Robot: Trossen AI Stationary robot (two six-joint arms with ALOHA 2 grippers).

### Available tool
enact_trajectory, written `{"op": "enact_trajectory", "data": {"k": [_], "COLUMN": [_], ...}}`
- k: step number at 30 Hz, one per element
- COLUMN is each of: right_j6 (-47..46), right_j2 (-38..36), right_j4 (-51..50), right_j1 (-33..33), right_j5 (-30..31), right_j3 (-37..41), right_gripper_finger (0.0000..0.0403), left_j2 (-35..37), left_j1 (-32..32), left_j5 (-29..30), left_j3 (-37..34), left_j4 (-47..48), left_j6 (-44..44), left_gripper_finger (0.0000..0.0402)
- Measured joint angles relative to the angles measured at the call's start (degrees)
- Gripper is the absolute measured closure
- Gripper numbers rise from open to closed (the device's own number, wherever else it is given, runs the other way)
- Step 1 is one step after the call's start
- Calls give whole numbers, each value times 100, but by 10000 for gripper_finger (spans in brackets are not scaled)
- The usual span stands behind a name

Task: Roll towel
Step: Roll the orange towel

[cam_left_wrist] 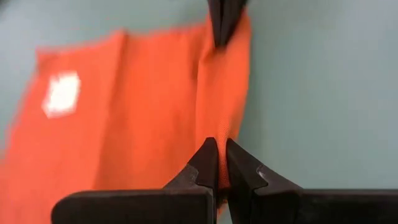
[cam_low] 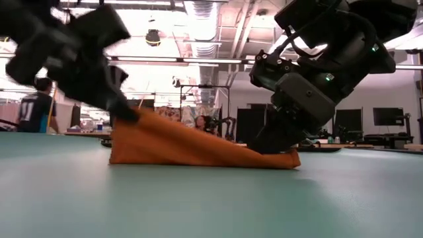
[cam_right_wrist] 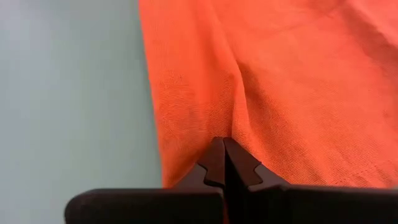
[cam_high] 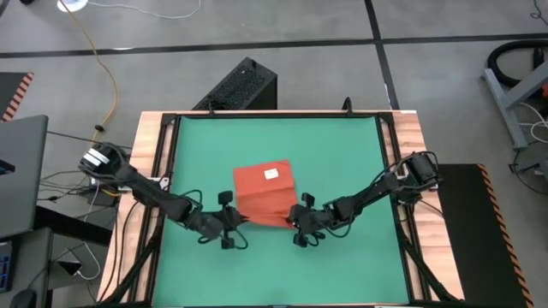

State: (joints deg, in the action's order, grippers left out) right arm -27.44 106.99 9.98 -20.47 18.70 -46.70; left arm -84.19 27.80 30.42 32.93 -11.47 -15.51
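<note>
I had both arms on the near edge of the towel (cam_high: 265,193), which lay around the middle of the green mat (cam_high: 342,154) on the surface, its white tag (cam_high: 272,174) facing up towards the far side. The left gripper (cam_high: 235,220) had its jaws clamped on the near left corner, and the right gripper (cam_high: 297,222) had its jaws clamped on the near right corner. In the low view one end of that edge was raised clear of the mat while the other lay almost flat, so the cloth sloped like a ramp.

I judged this to be the opening of the roll: the edge was gripped and partly lifted, but no turn had yet been made. The next move called for bringing both corners to the same height, then carrying them together over towards the tag, keeping the edge taut and straight so the first fold did not go askew.

I could not see how much cloth each pair of jaws held. The left wrist view was smeared, and the underside of the lifted edge was hidden.
</note>
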Motion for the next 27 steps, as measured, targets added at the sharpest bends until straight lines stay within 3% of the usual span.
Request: {"op": "enact_trajectory", "data": {"k": [10,15,22,27], "right_j6": [-118,-131,-265,-244], "right_j2": [6,8,10,-163], "right_j4": [12,96,199,227], "right_j1": [0,-2,-9,-17], "right_j5": [-190,-292,-804,-833], "right_j3": [11,15,9,15], "right_gripper_finger": [389,389,389,389], "left_j2": [-591,-591,-591,-589], "left_j1": [-38,-105,-312,-368], "left_j5": [-538,1,-48,-43], "left_j3": [-699,-702,-693,-693], "left_j4": [-1771,-1612,-1161,-1099], "left_j6": [-1026,-1137,-1396,-1361], "left_gripper_finger": [401,401,401,401]}}
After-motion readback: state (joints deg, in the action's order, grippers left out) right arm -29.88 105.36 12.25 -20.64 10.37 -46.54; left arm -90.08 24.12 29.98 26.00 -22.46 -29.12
